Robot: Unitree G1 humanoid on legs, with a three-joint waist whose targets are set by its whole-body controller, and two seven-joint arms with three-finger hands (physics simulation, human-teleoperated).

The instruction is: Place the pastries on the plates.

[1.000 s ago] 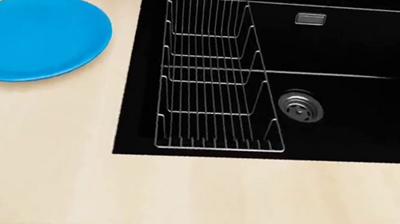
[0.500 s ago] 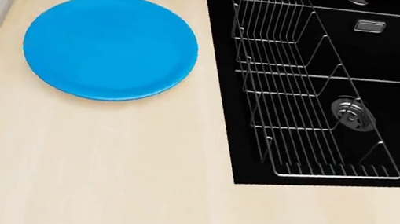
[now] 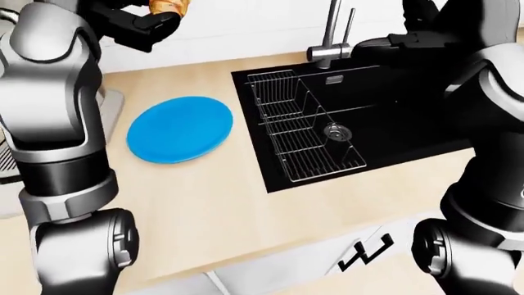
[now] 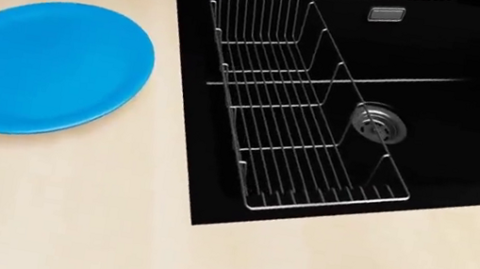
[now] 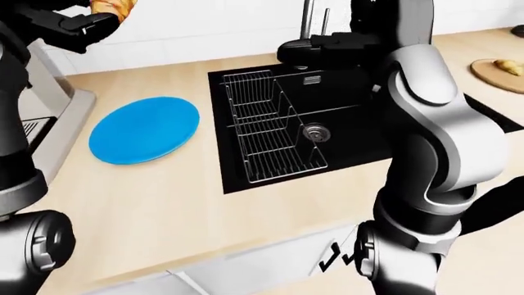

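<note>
Here, pale wood counter, blue plate beside black sink, left hand seemingly gripping a pastry.

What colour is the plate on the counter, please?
The plate is plain bright blue, clearest in the head view.

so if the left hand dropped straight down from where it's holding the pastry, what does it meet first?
Probably the bare light wooden counter just above the round blue plate in the left-eye view, not the plate itself. The left hand holds the golden pastry high at the view's top; depth is unclear.
</note>
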